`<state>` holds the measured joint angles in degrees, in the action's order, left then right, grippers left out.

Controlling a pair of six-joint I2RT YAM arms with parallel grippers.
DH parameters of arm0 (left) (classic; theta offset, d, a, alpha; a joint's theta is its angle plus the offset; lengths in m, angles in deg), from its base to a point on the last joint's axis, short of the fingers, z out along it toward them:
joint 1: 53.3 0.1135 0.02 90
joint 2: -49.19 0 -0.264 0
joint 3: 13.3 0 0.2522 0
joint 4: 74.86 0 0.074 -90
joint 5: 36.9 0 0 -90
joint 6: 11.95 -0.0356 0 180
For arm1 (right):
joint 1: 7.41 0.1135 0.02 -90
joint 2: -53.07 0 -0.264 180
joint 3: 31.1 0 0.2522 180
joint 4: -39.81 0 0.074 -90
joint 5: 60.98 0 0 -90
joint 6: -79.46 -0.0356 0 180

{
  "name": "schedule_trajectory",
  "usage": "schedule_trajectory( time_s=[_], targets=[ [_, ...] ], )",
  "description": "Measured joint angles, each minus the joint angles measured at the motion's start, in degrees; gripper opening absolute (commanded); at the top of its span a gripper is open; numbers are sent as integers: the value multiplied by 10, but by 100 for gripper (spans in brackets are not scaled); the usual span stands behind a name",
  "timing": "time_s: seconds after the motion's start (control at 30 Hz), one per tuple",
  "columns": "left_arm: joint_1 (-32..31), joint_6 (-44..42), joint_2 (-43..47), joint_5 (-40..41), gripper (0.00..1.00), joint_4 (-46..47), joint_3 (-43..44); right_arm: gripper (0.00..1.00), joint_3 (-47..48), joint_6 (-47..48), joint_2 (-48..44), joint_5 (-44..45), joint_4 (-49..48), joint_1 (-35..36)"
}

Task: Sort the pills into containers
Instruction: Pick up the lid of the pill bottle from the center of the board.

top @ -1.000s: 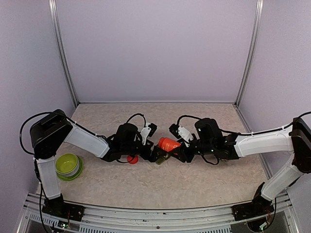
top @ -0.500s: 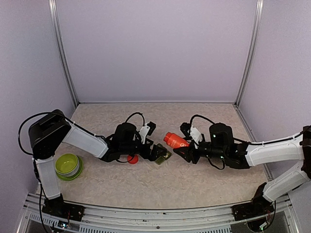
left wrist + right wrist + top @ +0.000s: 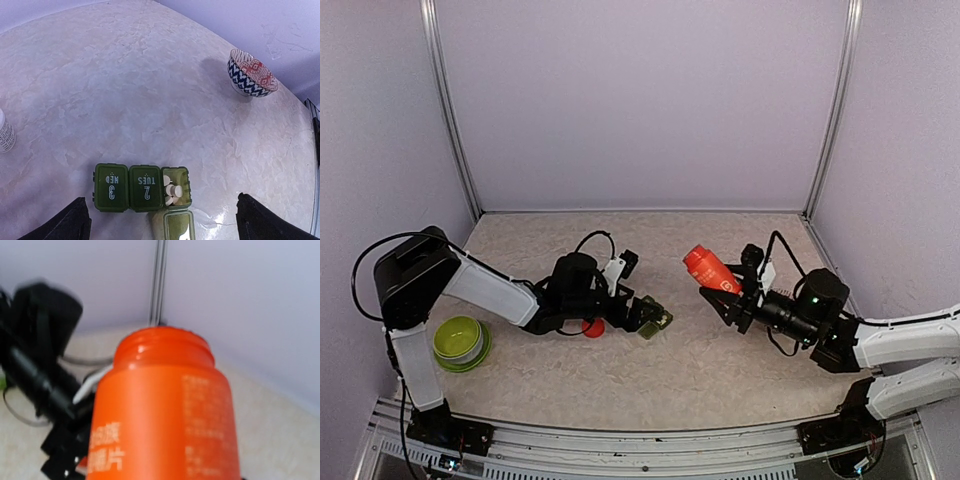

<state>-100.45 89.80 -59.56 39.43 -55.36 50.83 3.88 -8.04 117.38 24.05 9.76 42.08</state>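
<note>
Pale lilac walls box in a marbled table (image 3: 720,370), with both arms reaching over its middle. The right gripper (image 3: 728,292) is clamped partway closed around the red bottle (image 3: 704,264), which is uncapped, its open mouth filling the right wrist view. A second ago that bottle was tipped right beside the left arm over the containers; now it has been drawn back toward the right edge of the table, well apart from them, mouth angled up and away.

The left gripper (image 3: 162,222) hangs with its jaws spread as wide as they go, holding nothing, just above the containers (image 3: 127,187). These lie flat near the middle of the table, a little toward the left edge. The end compartment beside the lid marked 2 has its lid flipped open, and white pills (image 3: 171,191) sit inside; the other two lids are down.

My reading is that the pour into this first compartment is finished, while two compartments are yet to be opened and filled. A red cap (image 3: 592,327) rests under the left arm, and a lime-green bowl (image 3: 460,342) stands near the front-left corner.
</note>
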Motion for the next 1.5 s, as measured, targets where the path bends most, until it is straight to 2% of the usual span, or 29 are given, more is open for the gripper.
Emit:
schedule_trajectory(
  time_s=[0.27,0.4,0.43,0.7,0.83,1.03,1.5],
  targets=[
    [0,0,19,10,99,0,-6,0,-78,3,-63,12,-166,0],
    [-1,0,35,32,99,-21,-6,0,-102,5,-105,9,-219,0],
    [-4,4,64,52,99,-44,-6,0,-117,5,-134,0,-244,0],
    [-39,15,130,125,99,-137,0,3,-175,-12,-189,-56,-286,0],
    [-57,27,157,171,99,-194,0,2,-186,-23,-233,-69,-283,0],
    [-52,44,166,233,99,-259,-11,2,-195,-37,-309,-75,-249,0],
    [-31,60,114,262,99,-291,-28,2,-208,-59,-428,-88,-115,0]
  ],
)
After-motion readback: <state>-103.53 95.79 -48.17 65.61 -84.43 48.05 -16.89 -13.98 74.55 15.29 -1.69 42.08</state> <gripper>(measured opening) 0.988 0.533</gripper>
